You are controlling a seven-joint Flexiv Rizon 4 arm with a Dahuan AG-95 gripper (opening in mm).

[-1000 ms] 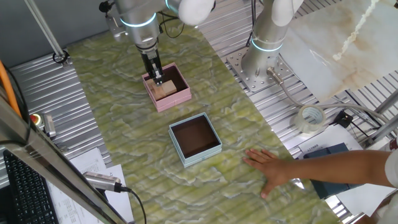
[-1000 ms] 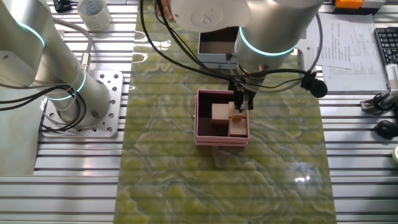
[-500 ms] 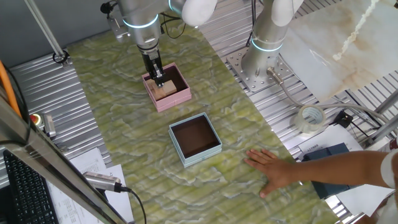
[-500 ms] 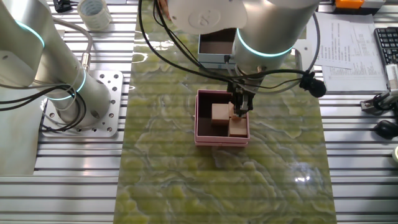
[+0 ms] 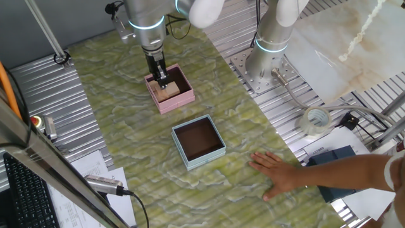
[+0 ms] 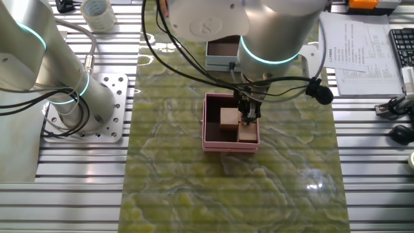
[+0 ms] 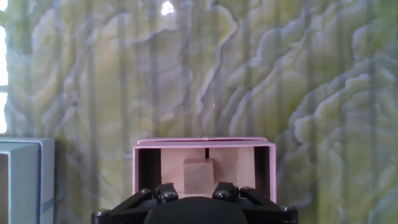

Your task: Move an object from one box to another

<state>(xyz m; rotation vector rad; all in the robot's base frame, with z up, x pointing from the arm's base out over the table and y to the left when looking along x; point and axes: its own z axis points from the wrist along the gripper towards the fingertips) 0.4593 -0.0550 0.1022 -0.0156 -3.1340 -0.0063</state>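
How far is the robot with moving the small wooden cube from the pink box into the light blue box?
Nothing looks finished yet: the light blue box shows only its dark inside. In hand: the gripper is above the pink box, over the tan wooden blocks; whether the jaws already hold the small cube cannot be told. Left: lifting it, carrying it over and releasing it.

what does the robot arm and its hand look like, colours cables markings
The arm is glossy white and silver, rounded, with a glowing cyan ring at the wrist joint. Black cables loop loosely around it. The hand is slim and black, with two narrow fingers. No lettering is readable.
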